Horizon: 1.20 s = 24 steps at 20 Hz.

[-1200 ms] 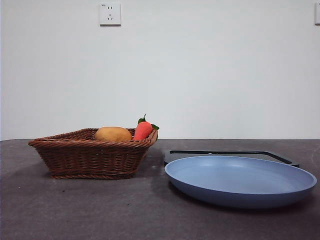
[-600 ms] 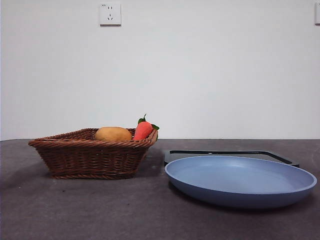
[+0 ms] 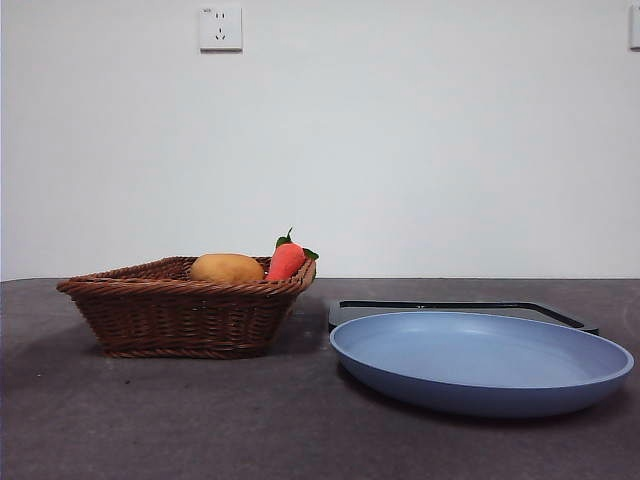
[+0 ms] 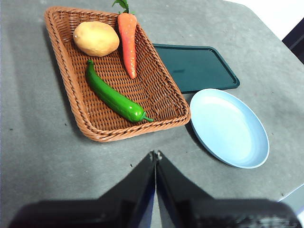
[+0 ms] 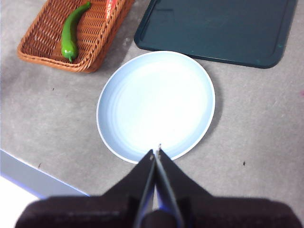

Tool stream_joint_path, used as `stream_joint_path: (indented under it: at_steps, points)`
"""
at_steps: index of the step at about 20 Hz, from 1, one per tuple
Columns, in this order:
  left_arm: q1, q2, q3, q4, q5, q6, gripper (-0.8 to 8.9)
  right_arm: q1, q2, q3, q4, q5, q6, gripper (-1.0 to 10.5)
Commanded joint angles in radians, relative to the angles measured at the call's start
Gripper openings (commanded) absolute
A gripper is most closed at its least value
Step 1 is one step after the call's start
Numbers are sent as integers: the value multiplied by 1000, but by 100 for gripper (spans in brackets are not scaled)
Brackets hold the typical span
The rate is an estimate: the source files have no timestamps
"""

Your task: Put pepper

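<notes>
The green pepper (image 4: 113,97) lies in the wicker basket (image 4: 75,103) beside a tan potato (image 4: 96,38) and an orange carrot (image 4: 128,42). The pepper also shows in the right wrist view (image 5: 70,32); in the front view the basket wall (image 3: 185,315) hides it. My left gripper (image 4: 155,154) is shut and empty, high above the table on the near side of the basket. My right gripper (image 5: 156,149) is shut and empty, high above the near rim of the blue plate (image 5: 156,105). Neither arm shows in the front view.
A dark green tray (image 4: 195,67) lies behind the blue plate (image 3: 480,358) and next to the basket. In the front view the potato (image 3: 227,268) and carrot (image 3: 286,259) stick up over the basket rim. The table's edge (image 5: 28,178) shows in the right wrist view.
</notes>
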Motion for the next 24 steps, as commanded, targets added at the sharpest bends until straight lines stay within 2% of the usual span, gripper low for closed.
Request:
stream_joint_path:
  at_steps: [1,3,5,10,24]
  points:
    - [2,2,13,4,5,20,123,3,6,16,7,-1,-18,42]
    - [2,2,13,3,5,14,302,3,7,16,7,0,2,193]
    - [2,2,13,4,5,-9,323,3,19,16,7,0,21,308]
    - [2,2,13,5,6,-12,323,3,116,16,43,-1,29,309]
    - [2,2,13,11,5,-12,323,3,684,16,336,13,44,309]
